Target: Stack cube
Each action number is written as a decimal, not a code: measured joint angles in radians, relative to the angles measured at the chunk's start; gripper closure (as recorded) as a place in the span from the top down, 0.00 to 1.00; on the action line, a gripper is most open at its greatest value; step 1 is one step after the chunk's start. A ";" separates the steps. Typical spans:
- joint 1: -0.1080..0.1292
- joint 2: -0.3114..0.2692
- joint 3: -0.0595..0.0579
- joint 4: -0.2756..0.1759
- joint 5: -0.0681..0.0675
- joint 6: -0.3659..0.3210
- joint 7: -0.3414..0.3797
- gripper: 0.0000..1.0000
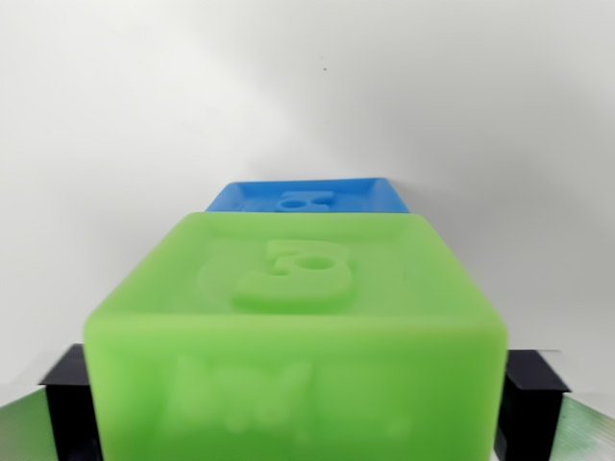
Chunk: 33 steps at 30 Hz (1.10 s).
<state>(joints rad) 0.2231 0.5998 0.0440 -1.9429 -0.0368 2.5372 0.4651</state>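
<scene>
- Your gripper (293,403) has its dark fingers (72,403) clamped on the green moulded plastic cube (293,317), filling the frame's lower centre.
- It looks rigid, light and smooth-walled; squeeze the flat side faces.
- The blue plastic cube (307,197) sits just behind, at centre.

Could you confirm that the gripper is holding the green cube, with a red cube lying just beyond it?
Not quite: the cube beyond is blue, not red, as the wrist view shows. The green cube does sit between the gripper's dark fingers.

I see a plain white surface (115,134); a blue cube (309,196) appears to rest on it, partly hidden.
</scene>
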 joint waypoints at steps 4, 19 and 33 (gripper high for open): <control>0.000 0.000 0.000 0.000 0.000 0.000 0.000 1.00; 0.000 0.000 0.000 0.000 0.000 0.000 0.000 1.00; 0.000 -0.045 0.000 -0.005 0.001 -0.036 -0.001 1.00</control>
<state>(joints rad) 0.2231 0.5548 0.0442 -1.9478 -0.0359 2.5010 0.4645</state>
